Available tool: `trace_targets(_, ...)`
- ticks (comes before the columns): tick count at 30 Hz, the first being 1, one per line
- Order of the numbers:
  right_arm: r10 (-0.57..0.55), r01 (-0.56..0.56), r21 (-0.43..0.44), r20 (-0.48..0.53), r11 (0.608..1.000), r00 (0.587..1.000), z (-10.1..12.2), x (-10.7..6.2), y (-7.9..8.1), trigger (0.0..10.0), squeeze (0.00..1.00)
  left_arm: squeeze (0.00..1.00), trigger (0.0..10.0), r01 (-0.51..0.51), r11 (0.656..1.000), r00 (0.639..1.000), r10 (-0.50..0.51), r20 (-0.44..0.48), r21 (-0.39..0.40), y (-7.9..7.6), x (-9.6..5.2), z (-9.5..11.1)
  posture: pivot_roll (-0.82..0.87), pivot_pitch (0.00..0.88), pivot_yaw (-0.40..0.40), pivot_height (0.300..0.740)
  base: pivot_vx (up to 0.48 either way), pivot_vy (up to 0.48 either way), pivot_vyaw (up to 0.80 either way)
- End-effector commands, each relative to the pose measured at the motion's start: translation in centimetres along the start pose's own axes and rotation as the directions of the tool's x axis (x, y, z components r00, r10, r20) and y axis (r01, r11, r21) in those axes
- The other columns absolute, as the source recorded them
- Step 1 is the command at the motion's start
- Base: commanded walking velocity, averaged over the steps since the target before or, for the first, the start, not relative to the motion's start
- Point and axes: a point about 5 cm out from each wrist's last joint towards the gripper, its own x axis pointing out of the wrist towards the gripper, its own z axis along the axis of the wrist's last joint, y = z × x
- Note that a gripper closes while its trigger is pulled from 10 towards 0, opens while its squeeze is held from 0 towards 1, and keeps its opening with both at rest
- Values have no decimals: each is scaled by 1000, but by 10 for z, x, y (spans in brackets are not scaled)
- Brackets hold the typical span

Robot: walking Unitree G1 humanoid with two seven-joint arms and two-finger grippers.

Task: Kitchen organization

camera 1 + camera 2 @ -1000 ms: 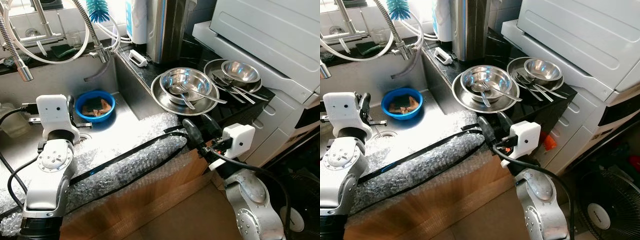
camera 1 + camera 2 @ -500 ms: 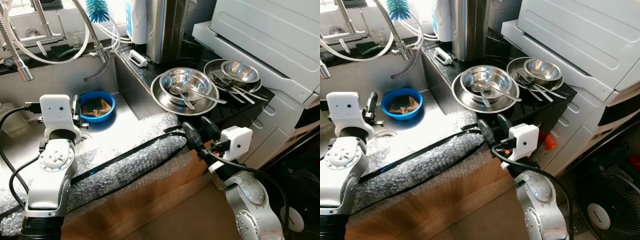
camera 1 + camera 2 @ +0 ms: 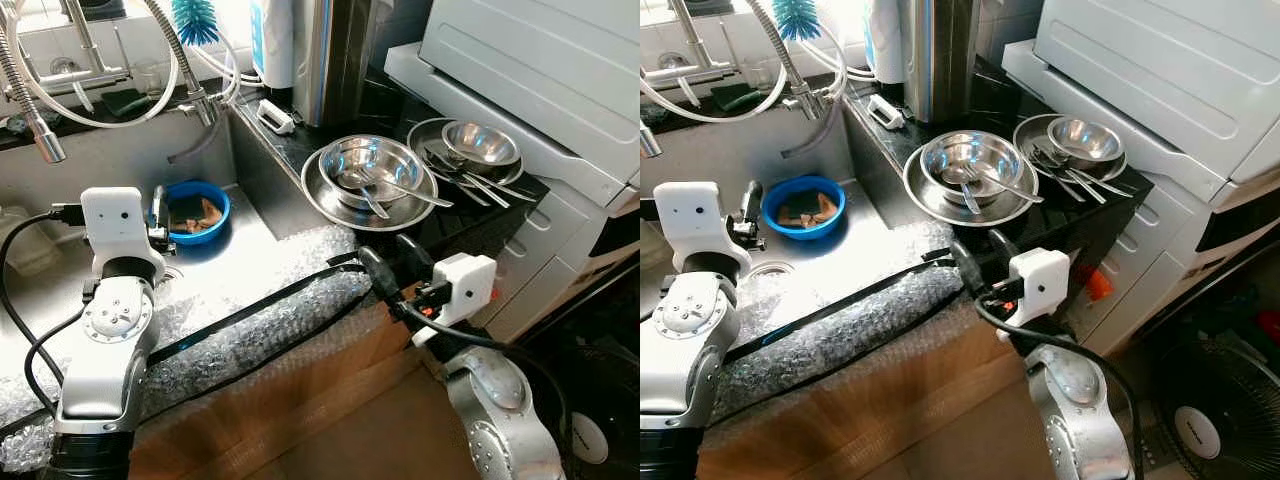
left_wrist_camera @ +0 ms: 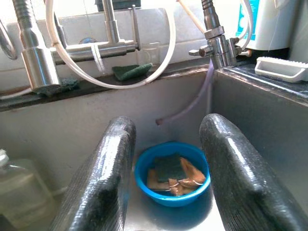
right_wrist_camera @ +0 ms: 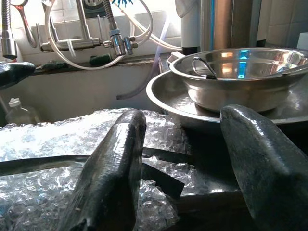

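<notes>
Right tool (image 3: 390, 262) gapes at steel plate (image 3: 330, 205) rim.

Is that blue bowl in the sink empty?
No, the blue bowl holds a dark sponge and some brownish scraps.

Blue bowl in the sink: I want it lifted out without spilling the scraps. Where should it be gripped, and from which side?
Probably the near rim of the blue bowl, from above. It sits upright on the sink floor, scraps low inside, so one finger can go inside the wall and one outside. The open left pincer already faces it.
</notes>
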Motion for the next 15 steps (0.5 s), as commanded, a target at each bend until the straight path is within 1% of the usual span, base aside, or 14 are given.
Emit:
trace_targets(1,-7,7,-7,-3,1000,1000,0,0,-1,10000,0,0,10000,11,1000,999,-11,36,0,-3,1,7,66,103,-55,740,0,0,0)
trace_targets(2,-17,17,-13,-7,1000,1000,0,1,-3,10000,1000,0,10000,13,1000,999,-13,37,0,-3,1,7,66,103,-55,740,0,0,0)
trace_targets(8,-32,31,-51,-9,998,999,0,5,-6,10000,996,0,10000,18,1000,999,-18,35,-6,-5,0,7,66,104,-56,740,0,0,0)
trace_targets(9,-30,29,-61,-11,998,999,0,6,-6,10000,365,0,10000,19,1000,999,-19,35,-6,-5,0,7,65,105,-55,740,0,0,0)
trace_targets(10,-28,27,-66,-10,997,1000,1,8,-6,10000,0,0,10000,20,1000,999,-20,36,-7,-6,0,7,65,106,-55,740,0,0,0)
trace_targets(14,-20,20,-52,-3,998,1000,1,11,-5,10000,0,0,10000,22,1000,999,-21,38,-7,-6,0,8,63,105,-54,740,0,0,0)
trace_targets(15,-20,20,-54,-3,998,1000,1,12,-5,10000,263,0,10000,21,1000,999,-21,38,-7,-7,0,8,63,105,-55,740,0,0,0)
